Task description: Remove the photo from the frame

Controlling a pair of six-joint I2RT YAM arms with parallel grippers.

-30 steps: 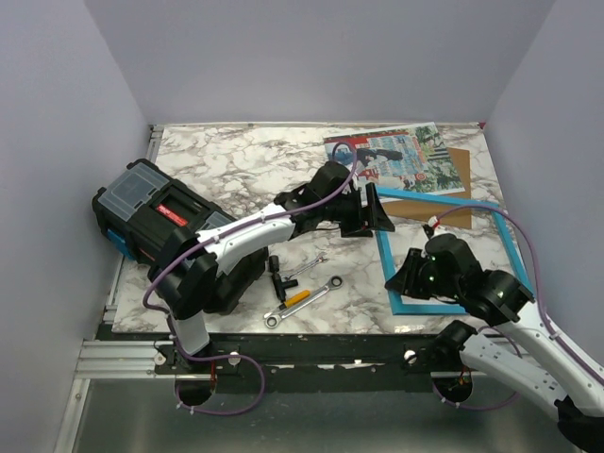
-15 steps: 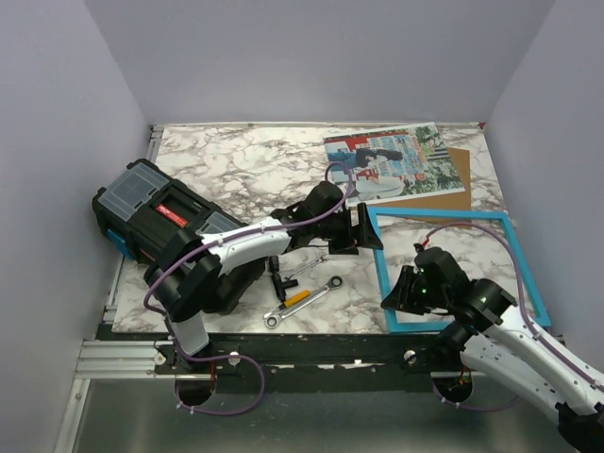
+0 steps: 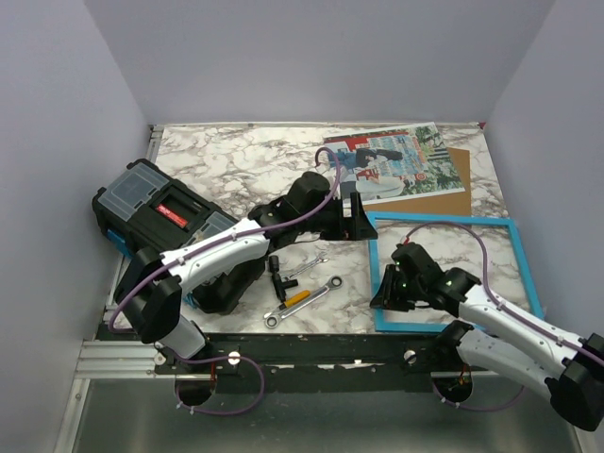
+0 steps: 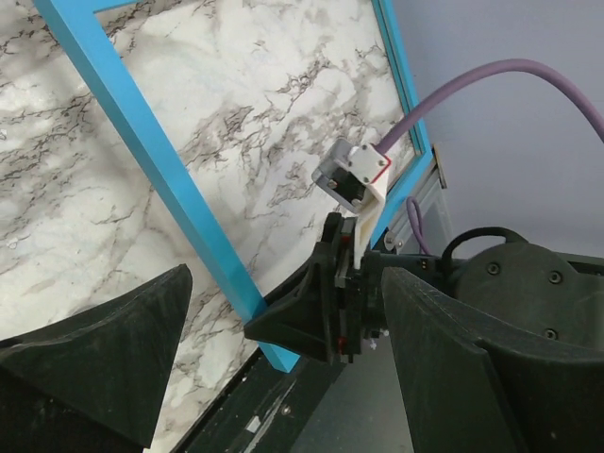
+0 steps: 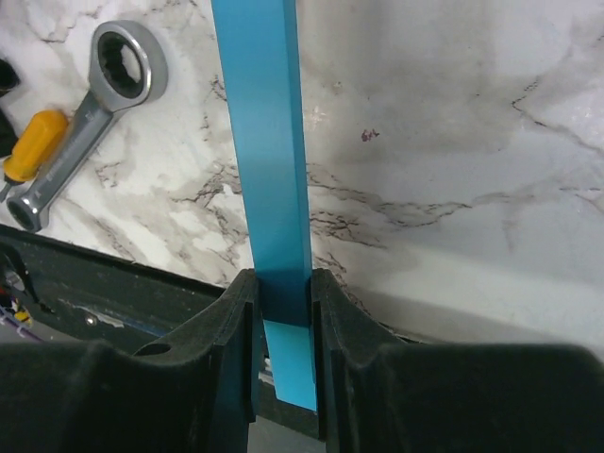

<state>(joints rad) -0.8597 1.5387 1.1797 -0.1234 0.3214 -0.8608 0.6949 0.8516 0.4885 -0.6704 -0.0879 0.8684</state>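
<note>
The turquoise frame (image 3: 444,219) lies flat and empty on the right of the marble table, with bare marble showing through it. My right gripper (image 3: 385,291) is shut on its left bar near the front corner; in the right wrist view both fingers press that blue bar (image 5: 264,142) between them (image 5: 281,283). My left gripper (image 3: 363,219) stands open beside the frame's far left corner, holding nothing; its view (image 4: 286,276) looks along the bar (image 4: 142,123) to the right gripper. The colourful photo (image 3: 396,162) lies at the back, partly on a brown backing board (image 3: 455,181).
A black toolbox (image 3: 160,222) sits at the left. A ratchet wrench (image 3: 304,300), a yellow-handled tool (image 3: 294,298) and a black hex tool (image 3: 276,274) lie near the front centre. The wrench (image 5: 85,123) lies just left of the gripped bar. The table's front rail (image 5: 113,293) is right below the right gripper.
The right gripper has drawn the frame toward the front edge, and it now lies flat. The left gripper has opened wider and drawn back to the left.
</note>
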